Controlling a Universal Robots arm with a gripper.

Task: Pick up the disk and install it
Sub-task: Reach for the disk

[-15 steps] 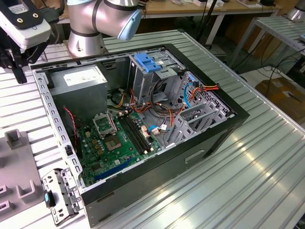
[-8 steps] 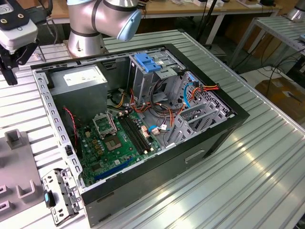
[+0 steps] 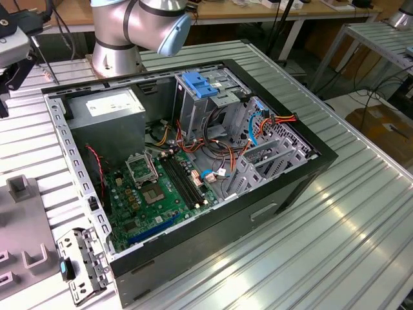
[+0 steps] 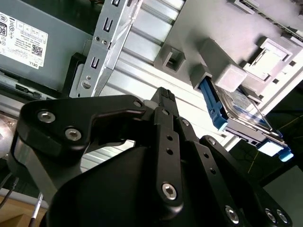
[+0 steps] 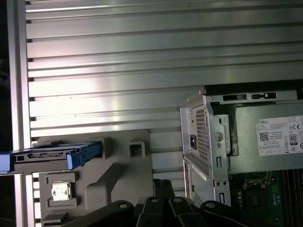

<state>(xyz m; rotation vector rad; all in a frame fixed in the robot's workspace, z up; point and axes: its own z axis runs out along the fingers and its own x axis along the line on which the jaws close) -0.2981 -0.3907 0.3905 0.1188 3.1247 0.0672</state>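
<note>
The disk (image 5: 52, 156) is a dark grey drive in a bright blue carrier rail. It stands on edge in a grey plastic fixture (image 5: 118, 175) on the ribbed table, outside the computer case. In the second wrist view the disk (image 4: 241, 118) sits in the same fixture (image 4: 222, 75), past my black fingers. My gripper (image 4: 163, 94) hovers above the table between the case's wall and the fixture, a short way from the disk and not touching it. Its fingertips are closed together with nothing between them, as the first wrist view also shows of the gripper (image 5: 162, 185).
The open computer case (image 3: 277, 194) lies on the ribbed aluminium table (image 3: 361, 245). Inside are a power supply (image 3: 110, 110), a green motherboard (image 3: 155, 187), cables and a tall metal cage with a blue tab (image 3: 200, 87). The arm's base (image 3: 116, 39) stands behind it. A loose metal bracket (image 3: 80, 265) lies nearby.
</note>
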